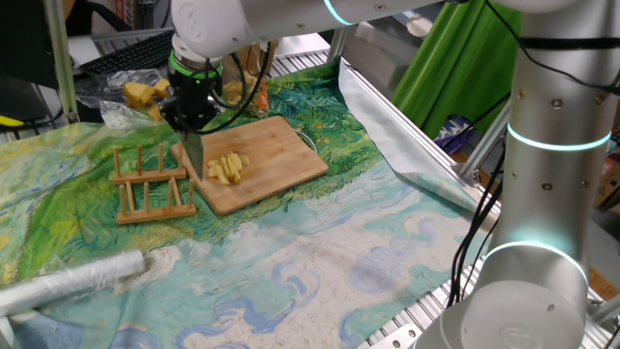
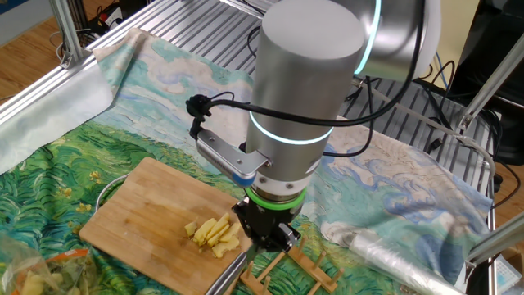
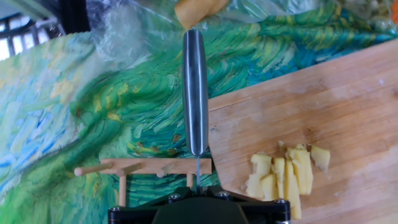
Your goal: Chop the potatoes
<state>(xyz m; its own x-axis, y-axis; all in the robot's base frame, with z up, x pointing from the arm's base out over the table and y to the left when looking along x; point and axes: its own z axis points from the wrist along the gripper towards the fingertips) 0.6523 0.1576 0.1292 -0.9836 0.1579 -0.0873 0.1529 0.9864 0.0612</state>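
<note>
Closest to your hand camera you see the black 2-finger gripper (image 3: 198,208), its body filling the bottom edge, clenched on the blade of a steel knife (image 3: 195,93) whose handle sticks out free. The blade stands edge-down just beside the near edge of the pale rectangular wooden cutting board (image 3: 323,106), above the light wooden peg rack (image 3: 143,168). On the board, just right of the blade, lies the cluster of pale-yellow potato slices and sticks (image 3: 283,177), apart from the knife. Under everything you have the green and blue painted-pattern cloth (image 3: 93,106). Farther off, one fixed view shows a clear plastic bag of yellow pieces (image 1: 140,95) beyond the rack.
</note>
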